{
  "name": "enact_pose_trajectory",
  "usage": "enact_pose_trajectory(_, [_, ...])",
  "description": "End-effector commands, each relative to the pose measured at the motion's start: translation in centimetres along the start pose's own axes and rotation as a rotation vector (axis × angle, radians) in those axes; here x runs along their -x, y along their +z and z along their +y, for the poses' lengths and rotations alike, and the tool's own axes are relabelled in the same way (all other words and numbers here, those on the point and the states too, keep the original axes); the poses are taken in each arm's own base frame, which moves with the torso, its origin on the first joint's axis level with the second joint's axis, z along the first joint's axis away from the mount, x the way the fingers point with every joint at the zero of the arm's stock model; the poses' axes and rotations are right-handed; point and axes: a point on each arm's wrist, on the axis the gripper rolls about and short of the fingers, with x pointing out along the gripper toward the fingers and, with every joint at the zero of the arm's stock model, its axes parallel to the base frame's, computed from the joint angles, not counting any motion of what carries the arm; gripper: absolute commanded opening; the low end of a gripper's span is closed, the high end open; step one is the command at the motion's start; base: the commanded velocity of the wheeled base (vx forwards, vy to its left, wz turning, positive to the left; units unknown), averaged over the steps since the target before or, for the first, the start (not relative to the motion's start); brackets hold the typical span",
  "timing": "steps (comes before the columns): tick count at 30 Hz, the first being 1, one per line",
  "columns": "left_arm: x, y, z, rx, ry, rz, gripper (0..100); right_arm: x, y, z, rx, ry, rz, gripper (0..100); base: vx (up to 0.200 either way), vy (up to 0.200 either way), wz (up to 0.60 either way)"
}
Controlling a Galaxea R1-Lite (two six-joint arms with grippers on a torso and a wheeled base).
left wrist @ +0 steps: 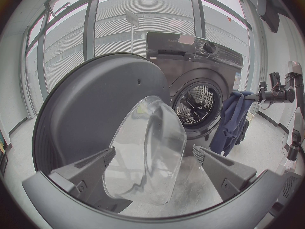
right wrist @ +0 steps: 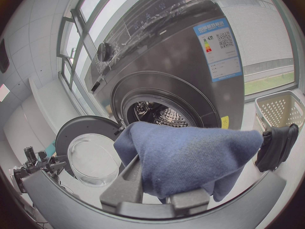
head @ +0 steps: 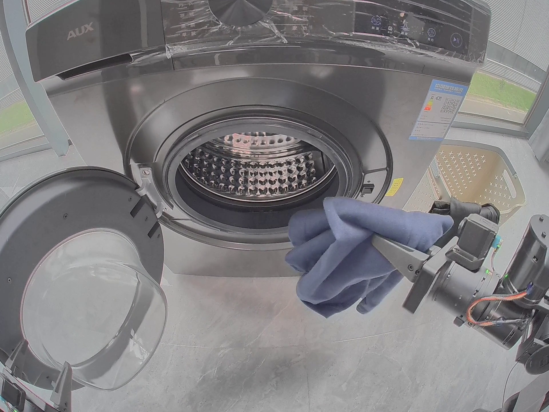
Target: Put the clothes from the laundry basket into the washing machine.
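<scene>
Washing machine [head: 274, 87] ahead, door [head: 74, 270] open at left, garment [head: 343, 247] before its opening, laundry basket [head: 474, 173] beside it at right

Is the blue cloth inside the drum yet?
No, the blue cloth hangs from the right tool outside the drum, in front of its opening.

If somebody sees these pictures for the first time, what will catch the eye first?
First the blue garment, draped over the right gripper and held just before the open drum of the washing machine. Next, the round door, swung wide open at the left, and the beige laundry basket on the floor to the machine's right.
</scene>
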Motion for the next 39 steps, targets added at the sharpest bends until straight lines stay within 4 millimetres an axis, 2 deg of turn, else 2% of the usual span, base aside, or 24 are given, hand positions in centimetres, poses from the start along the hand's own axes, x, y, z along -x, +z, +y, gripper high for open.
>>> enact_pose_trajectory(1, [1.0, 3.7, -0.1, 0.012, -0.053, -0.153, 100, -1.1, -0.9, 0.6, 0.003, 0.024, 0.010, 0, 0.000, 0.000, 0.00])
enact_pose_trajectory(2, [1.1, 5.9, -0.2, 0.016, -0.120, -0.170, 100, -1.4, -0.9, 0.9, -0.001, 0.040, -0.006, 0, 0.000, 0.000, 0.00])
enact_pose_trajectory(3, [0.3, 6.9, -0.4, 0.022, -0.177, -0.121, 100, -1.8, -0.7, 1.1, -0.005, 0.060, -0.025, 0, 0.000, 0.000, 0.00])
enact_pose_trajectory(4, [-0.5, 7.0, -0.4, 0.028, -0.219, -0.065, 100, -2.2, -0.8, 1.3, -0.007, 0.074, -0.031, 0, 0.000, 0.000, 0.00])
enact_pose_trajectory(5, [-0.5, 7.0, -0.4, 0.028, -0.219, -0.065, 100, -2.2, -0.8, 1.3, -0.007, 0.074, -0.031, 0, 0.000, 0.000, 0.00])
enact_pose_trajectory(7, [-2.7, 7.0, -0.7, 0.036, -0.325, 0.063, 100, -3.2, -0.9, 1.9, -0.013, 0.100, -0.046, 0, 0.000, 0.000, 0.00])
enact_pose_trajectory(9, [-3.4, 7.2, -0.8, 0.040, -0.374, 0.089, 100, -3.5, -0.9, 2.0, -0.014, 0.103, -0.055, 0, 0.000, 0.000, 0.00])
enact_pose_trajectory(10, [-4.8, 7.6, -1.0, 0.050, -0.465, 0.125, 100, -4.1, -1.0, 2.2, -0.018, 0.107, -0.073, 0, 0.000, 0.000, 0.00])
enact_pose_trajectory(13, [-6.9, 8.0, -1.2, 0.058, -0.541, 0.174, 100, -4.6, -0.9, 2.3, -0.022, 0.113, -0.098, 0, 0.000, 0.000, 0.00])
enact_pose_trajectory(14, [-7.1, 8.0, -1.2, 0.058, -0.546, 0.176, 100, -4.7, -0.9, 2.3, -0.022, 0.113, -0.098, 0, 0.000, 0.000, 0.00])
enact_pose_trajectory(15, [-8.4, 8.1, -1.5, 0.057, -0.595, 0.206, 100, -5.0, -0.9, 2.4, -0.024, 0.116, -0.105, 0, 0.000, 0.000, 0.00])
enact_pose_trajectory(17, [-9.6, 8.4, -1.9, 0.058, -0.639, 0.223, 100, -5.2, -0.9, 2.5, -0.023, 0.117, -0.109, 0, 0.000, 0.000, 0.00])
enact_pose_trajectory(19, [-12.0, 8.7, -3.2, 0.061, -0.726, 0.247, 100, -5.5, -1.1, 2.7, -0.025, 0.122, -0.105, 0, 0.000, 0.000, 0.00])
enact_pose_trajectory(21, [-12.8, 8.6, -3.7, 0.061, -0.753, 0.250, 100, -5.7, -1.4, 2.7, -0.024, 0.122, -0.098, 0, 0.000, 0.000, 0.00])
enact_pose_trajectory(22, [-13.8, 8.5, -4.7, 0.056, -0.794, 0.252, 100, -5.9, -1.8, 2.7, -0.024, 0.121, -0.100, 0, 0.000, 0.000, 0.00])
enact_pose_trajectory(27, [-14.3, 8.1, -7.4, 0.071, -0.810, 0.284, 100, -6.1, -1.0, 2.9, -0.035, 0.123, -0.155, 0, 0.000, 0.000, 0.00])
enact_pose_trajectory(32, [-15.4, 6.7, -8.5, 0.092, -0.808, 0.388, 100, -6.5, -0.9, 2.6, -0.034, 0.111, -0.160, 0, 0.000, 0.000, 0.00])
enact_pose_trajectory(39, [-16.7, 6.7, -10.1, 0.136, -0.849, 0.399, 100, -6.5, -0.9, 2.9, -0.032, 0.127, -0.155, 0, 0.000, 0.000, 0.00])
